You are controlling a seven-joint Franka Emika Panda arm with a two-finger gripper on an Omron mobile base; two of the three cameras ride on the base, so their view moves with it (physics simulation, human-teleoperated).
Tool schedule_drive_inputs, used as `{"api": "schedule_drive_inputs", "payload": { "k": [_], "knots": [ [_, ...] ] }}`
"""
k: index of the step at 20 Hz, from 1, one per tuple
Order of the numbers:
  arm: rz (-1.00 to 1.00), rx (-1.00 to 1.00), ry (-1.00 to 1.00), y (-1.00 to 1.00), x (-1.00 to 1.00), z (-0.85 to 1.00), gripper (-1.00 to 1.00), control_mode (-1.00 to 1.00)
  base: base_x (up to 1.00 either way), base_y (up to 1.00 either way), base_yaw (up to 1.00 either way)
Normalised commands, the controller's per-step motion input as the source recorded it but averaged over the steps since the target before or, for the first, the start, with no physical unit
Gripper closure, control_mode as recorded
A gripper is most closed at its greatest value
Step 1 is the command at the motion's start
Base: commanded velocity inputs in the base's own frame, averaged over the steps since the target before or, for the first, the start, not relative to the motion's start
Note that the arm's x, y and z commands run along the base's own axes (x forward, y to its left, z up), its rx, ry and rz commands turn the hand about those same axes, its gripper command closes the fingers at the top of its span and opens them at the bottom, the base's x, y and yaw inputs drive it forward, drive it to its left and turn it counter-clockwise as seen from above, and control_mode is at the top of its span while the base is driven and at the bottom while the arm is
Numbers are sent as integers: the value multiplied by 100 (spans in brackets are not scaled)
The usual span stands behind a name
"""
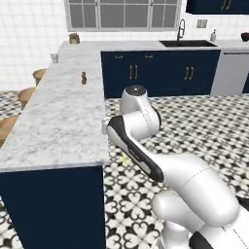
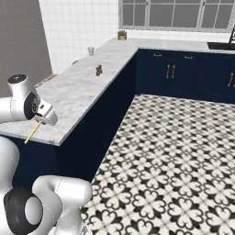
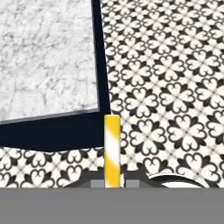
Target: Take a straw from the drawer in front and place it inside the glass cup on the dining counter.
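Yellow-and-white straw (image 3: 112,151) clamped in my fingers (image 2: 37,123), pointing up at bottom centre of hand view | step: carrying it to the marbled bench (image 1: 63,112), whose near corner sits upper left | glass cup (image 1: 54,58) stands far along bench, upper left of left base view | next: travel along, lift over its rim.

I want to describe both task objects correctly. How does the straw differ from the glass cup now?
The straw is thin, long and yellow with white stripes; the glass cup is short, wider and translucent whitish. The straw is held in the shut gripper beside the near end of the dining counter; the glass cup stands free at its far end. The straw is tilted; the glass cup is upright.
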Motion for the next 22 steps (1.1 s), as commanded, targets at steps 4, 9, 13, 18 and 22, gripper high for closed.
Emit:
{"api": "schedule_drive_inputs", "payload": {
  "k": [4,9,13,18,22],
  "knots": [
    [0,0,0,0,0,0,100,100,-16,100,-17],
    [0,0,0,0,0,0,100,100,-10,100,-18],
    [0,0,0,0,0,0,100,100,-4,100,-22],
    [0,0,0,0,0,0,100,100,0,100,-31],
    [0,0,0,0,0,0,100,100,0,100,-37]
  ]
}}
